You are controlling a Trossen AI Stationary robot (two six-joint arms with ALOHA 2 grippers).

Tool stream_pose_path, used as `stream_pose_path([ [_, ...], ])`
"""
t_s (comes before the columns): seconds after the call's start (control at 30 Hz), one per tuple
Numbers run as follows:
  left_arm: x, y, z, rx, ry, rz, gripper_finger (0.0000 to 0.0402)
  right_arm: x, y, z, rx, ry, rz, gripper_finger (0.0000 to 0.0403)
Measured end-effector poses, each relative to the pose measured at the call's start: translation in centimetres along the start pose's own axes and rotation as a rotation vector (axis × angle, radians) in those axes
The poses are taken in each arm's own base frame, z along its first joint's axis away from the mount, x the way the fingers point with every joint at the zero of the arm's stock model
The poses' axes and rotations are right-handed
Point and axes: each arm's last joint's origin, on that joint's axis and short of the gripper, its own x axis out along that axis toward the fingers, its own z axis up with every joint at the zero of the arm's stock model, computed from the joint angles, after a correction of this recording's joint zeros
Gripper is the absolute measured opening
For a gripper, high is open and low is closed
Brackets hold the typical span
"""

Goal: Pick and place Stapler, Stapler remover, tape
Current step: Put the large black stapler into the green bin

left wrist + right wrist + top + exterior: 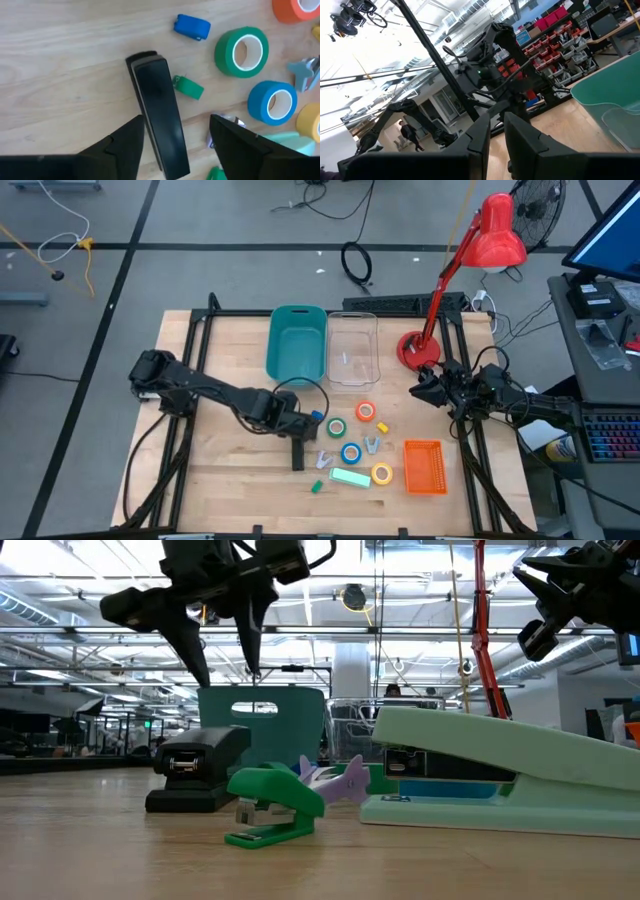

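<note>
The black stapler [298,452] [160,120] lies flat on the wooden table, left of the tape rolls. My left gripper [296,430] [177,125] [225,660] hovers open above it, one finger on either side of its length, clear of it. Green tape [241,51], blue tape [272,102], orange-red tape [295,10] and yellow tape [382,473] lie flat near it. A purple staple remover [327,459] [372,444] and a light blue-grey one [270,805] rest among them. My right gripper [419,387] [496,125] waits raised at the table's right side, shut.
A teal bin [297,345] and a clear bin [352,348] stand at the far side. An orange basket [424,466] sits near right. A mint stapler [350,477] lies near the tapes, with small blue [192,26] and green [188,87] pieces. The red lamp's base [418,350] is far right.
</note>
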Motion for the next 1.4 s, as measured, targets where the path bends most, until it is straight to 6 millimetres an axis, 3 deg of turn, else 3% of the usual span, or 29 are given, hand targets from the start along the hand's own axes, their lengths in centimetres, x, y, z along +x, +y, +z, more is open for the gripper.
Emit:
stream_pose_path([
  [0.2, 0.1, -0.2, 0.8, 0.052, -0.076, -0.013, 0.0284, 0.0, 0.0, 0.0, 0.0, 0.0, 0.0, 0.005],
  [0.43, 0.0, -0.4, 0.7, 0.14, -0.066, -0.033, 0.0308, 0.0, 0.0, 0.0, 0.0, 0.0, 0.0, 0.005],
  [0.6, 0.6, 0.2, 0.5, 0.119, -0.041, -0.005, 0.0312, 0.0, 0.0, 0.0, 0.0, 0.0, -0.001, 0.005],
  [0.83, 2.8, 1.8, 0.5, -0.015, 0.003, 0.038, 0.0313, 0.0, 0.0, 0.0, 0.0, 0.0, -0.001, 0.005],
  [1.17, 3.6, 1.3, 1.6, -0.005, -0.014, -0.013, 0.0312, 0.0, 0.0, 0.0, 0.0, 0.0, -0.001, 0.005],
  [1.4, 5.7, 0.9, 1.8, -0.012, 0.033, -0.002, 0.0312, 0.0, 0.0, 0.0, 0.0, 0.0, -0.001, 0.005],
])
